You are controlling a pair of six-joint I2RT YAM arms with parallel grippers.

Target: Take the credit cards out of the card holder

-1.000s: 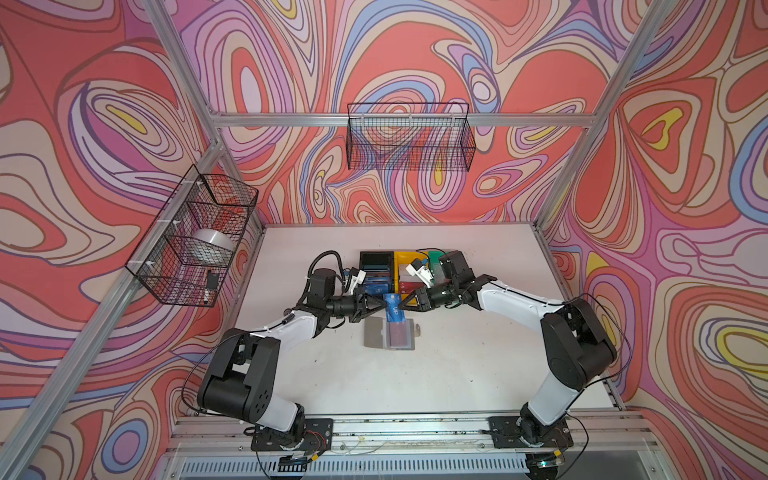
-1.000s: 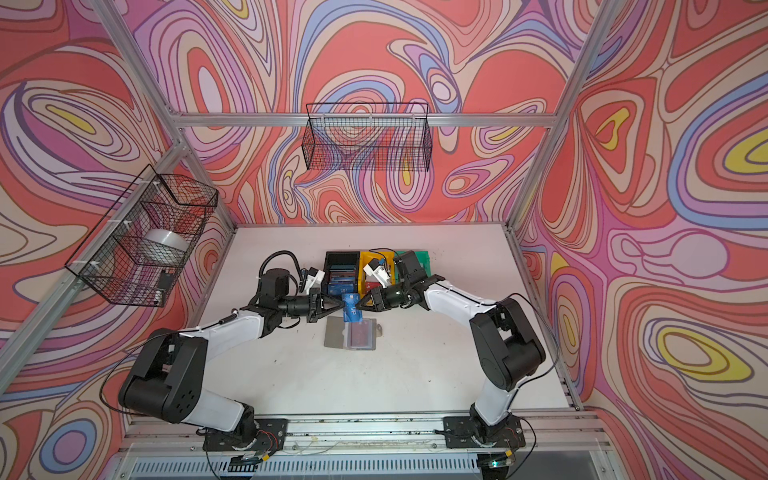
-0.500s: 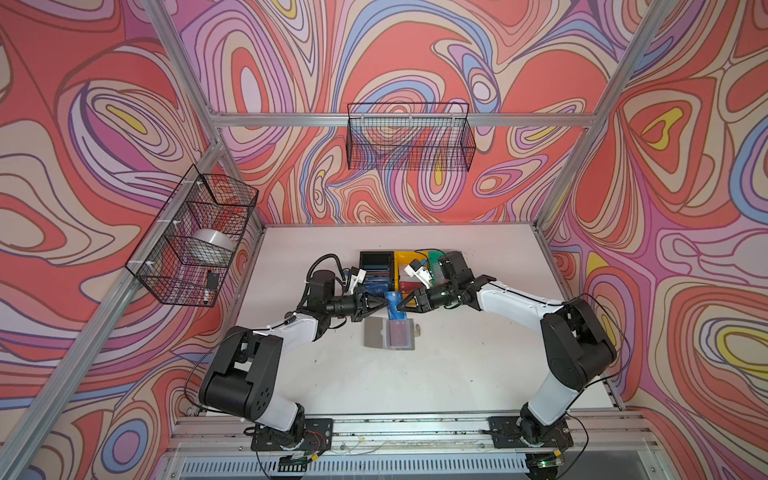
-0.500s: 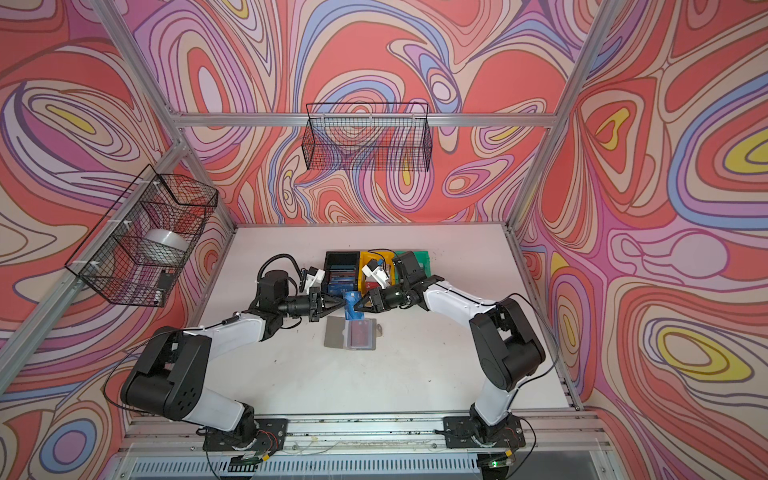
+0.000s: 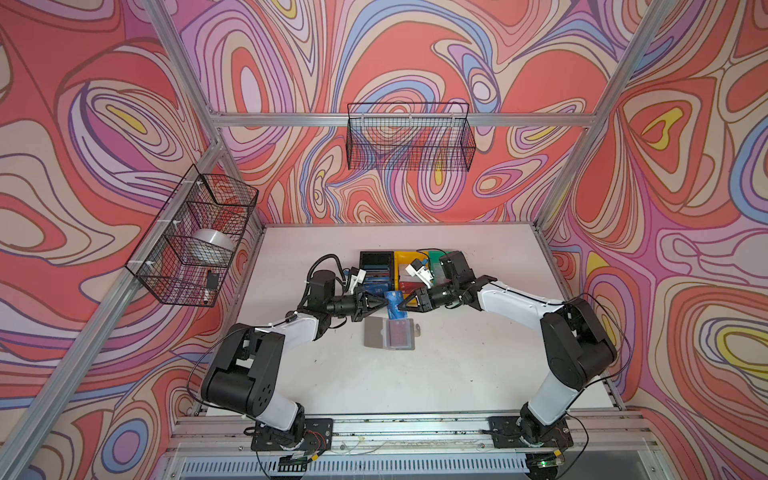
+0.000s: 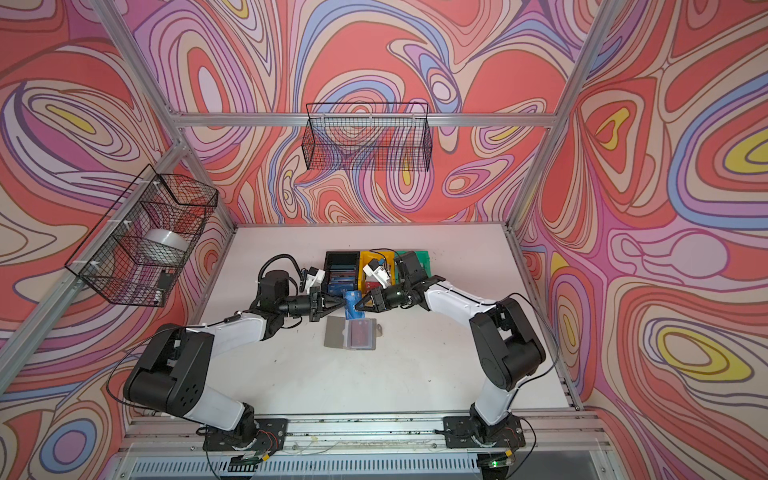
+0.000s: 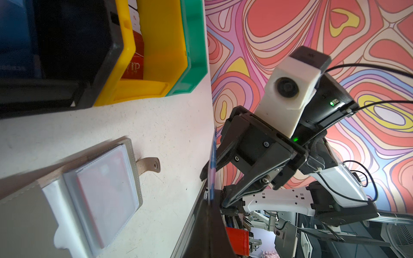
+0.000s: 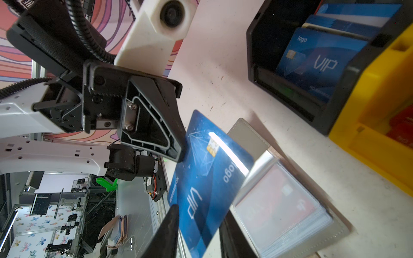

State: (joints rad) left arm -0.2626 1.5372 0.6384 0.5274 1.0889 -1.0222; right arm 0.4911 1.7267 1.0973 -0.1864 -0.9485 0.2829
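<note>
The blue card (image 5: 394, 301) hangs in the air, tilted, just above the far edge of the open holder (image 5: 375, 335) and between the two gripper tips, which meet over it from either side. The left gripper (image 5: 384, 304) is pressed together on one edge of the card; in the right wrist view its tip bites the card's long side. The right gripper (image 5: 401, 306) has its fingers (image 8: 169, 230) part spread with a corner of the card between them, but I cannot tell whether they press on it. In the left wrist view the card shows only edge-on as a thin blue line. The holder lies flat on the surface (image 5: 374, 395), grey flap toward the left arm, clear sleeves toward the right arm, its tab (image 7: 149, 164) sticking out on the sleeve side. A red card (image 8: 274, 201) shows through the top sleeve, blurred by the plastic; how many sleeves lie under it, and what they hold, cannot be made out. Beyond the holder, three bins stand side by side and touching: black (image 5: 376, 255), yellow (image 5: 405, 255) and green (image 5: 436, 254). The black bin holds blue cards (image 8: 312, 64) standing on edge; the yellow one holds a red card (image 7: 134, 64). The right arm covers much of the green bin in both top views, and its inside is not visible.
</note>
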